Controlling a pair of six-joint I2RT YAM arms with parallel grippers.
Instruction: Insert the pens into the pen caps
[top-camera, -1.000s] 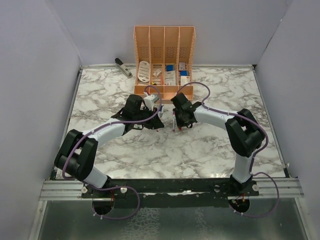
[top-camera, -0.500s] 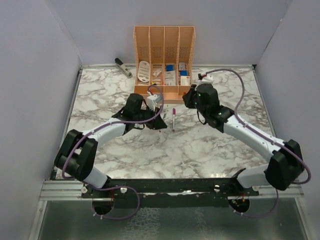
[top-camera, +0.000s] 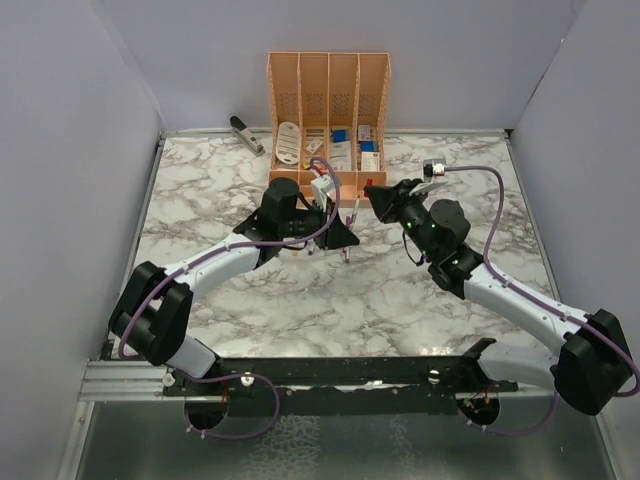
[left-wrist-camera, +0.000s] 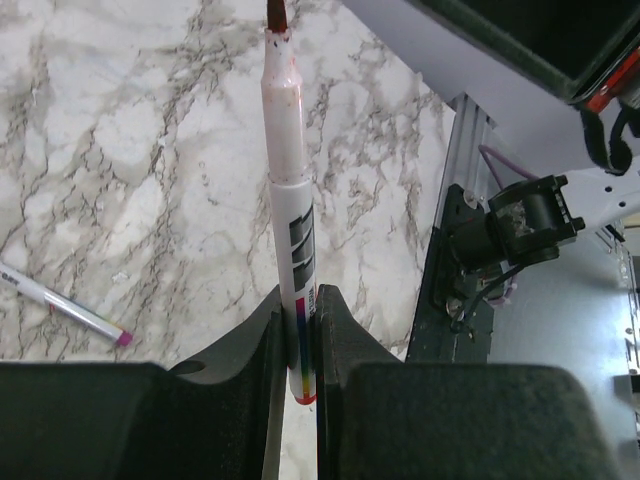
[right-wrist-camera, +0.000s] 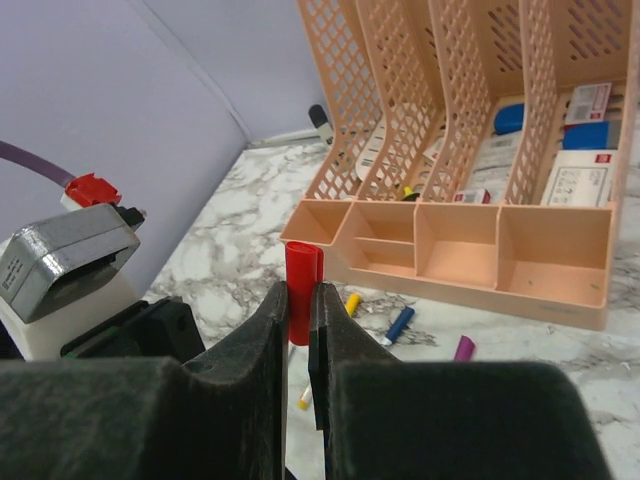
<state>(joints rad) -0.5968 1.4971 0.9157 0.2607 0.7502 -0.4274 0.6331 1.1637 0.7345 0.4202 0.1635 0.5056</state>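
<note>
My left gripper (left-wrist-camera: 297, 300) is shut on a whitish pen (left-wrist-camera: 288, 190) with a red tip, which sticks out past the fingers. In the top view the left gripper (top-camera: 342, 236) is at the table's middle. My right gripper (right-wrist-camera: 298, 295) is shut on the red cap (right-wrist-camera: 302, 275) and holds it above the table. In the top view the right gripper (top-camera: 373, 190) is just right of the left one, in front of the organiser. A purple-tipped pen (left-wrist-camera: 65, 306) lies on the marble. Yellow (right-wrist-camera: 352, 302), blue (right-wrist-camera: 398, 323) and purple (right-wrist-camera: 464, 348) caps lie in front of the organiser.
An orange mesh desk organiser (top-camera: 328, 100) with small boxes stands at the back centre, with its low front tray (right-wrist-camera: 455, 235) near the right gripper. A grey stapler-like tool (top-camera: 245, 134) lies at the back left. Grey walls enclose the marble table (top-camera: 200, 190).
The right arm has risen from the table and now holds the red cap up. The left gripper has moved right with its pen.
</note>
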